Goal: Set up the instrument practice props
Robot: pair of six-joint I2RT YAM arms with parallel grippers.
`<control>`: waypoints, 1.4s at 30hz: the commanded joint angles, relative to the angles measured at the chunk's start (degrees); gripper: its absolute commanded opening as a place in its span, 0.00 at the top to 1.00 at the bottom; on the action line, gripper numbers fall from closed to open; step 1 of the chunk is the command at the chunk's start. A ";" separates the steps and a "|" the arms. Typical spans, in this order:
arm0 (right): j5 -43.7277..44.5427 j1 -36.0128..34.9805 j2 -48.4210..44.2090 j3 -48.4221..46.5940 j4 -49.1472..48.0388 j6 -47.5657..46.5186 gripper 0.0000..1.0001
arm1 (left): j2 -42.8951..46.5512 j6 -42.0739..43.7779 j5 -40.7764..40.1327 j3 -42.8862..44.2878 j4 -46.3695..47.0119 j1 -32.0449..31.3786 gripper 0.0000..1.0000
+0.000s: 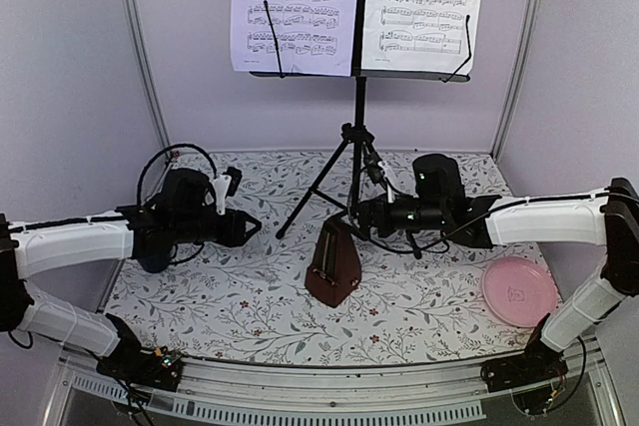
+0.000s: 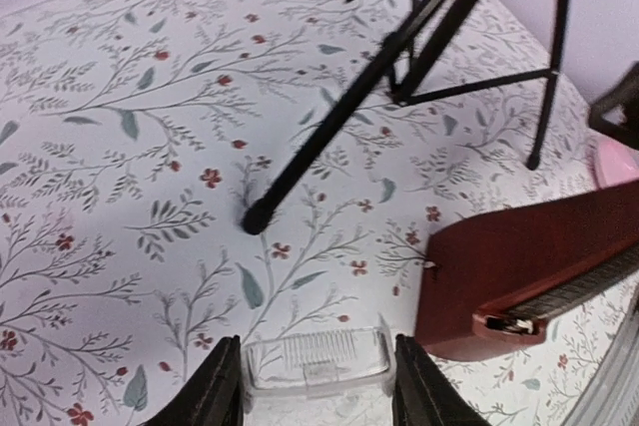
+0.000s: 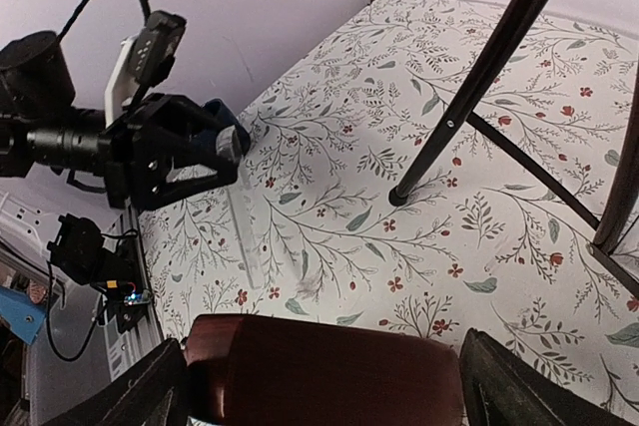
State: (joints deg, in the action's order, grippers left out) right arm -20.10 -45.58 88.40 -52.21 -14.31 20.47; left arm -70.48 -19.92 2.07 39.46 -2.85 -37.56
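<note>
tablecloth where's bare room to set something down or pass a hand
Free: near strip between metronome and pink plate; near-left cloth by the left arm; patch between left arm and tripod legs. Crowded: centre, where legs, metronome and right arm bunch.

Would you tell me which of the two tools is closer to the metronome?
The right tool: its open jaws flank the top of the metronome, while the left tool hangs well aside.

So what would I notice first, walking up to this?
The tall black music stand at the back, with two sheets of music on its desk, catches the eye first. Then the dark-red metronome mid-table on the floral cloth, and a pink plate near the right front corner.
</note>
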 commanded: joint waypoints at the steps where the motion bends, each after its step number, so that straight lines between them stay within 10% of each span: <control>1: 0.30 -0.71 -3.46 -0.69 4.93 -2.33 0.04 | -4.66 -3.57 -2.70 2.99 -9.29 5.74 0.94; 17: 0.99 -0.22 -13.52 11.14 6.48 4.52 0.00 | -25.55 -2.76 -4.85 6.57 -3.97 13.95 0.88; 26: 1.80 -0.34 -15.72 18.18 8.07 9.39 0.05 | -19.06 -2.73 -4.71 5.48 -4.12 13.66 0.27; 35: 2.13 -1.18 -6.51 16.99 2.29 12.68 0.29 | -5.14 0.11 8.23 -9.10 19.50 7.15 0.35; 42: 2.82 -2.17 4.46 10.92 0.04 14.16 0.51 | -11.37 -0.16 10.48 -12.41 32.14 0.47 0.46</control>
State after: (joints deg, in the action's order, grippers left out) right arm -18.11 -47.27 88.88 -37.65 -10.94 33.52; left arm -78.02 -20.60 10.11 26.83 18.94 -34.13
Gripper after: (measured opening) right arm 0.504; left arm 0.550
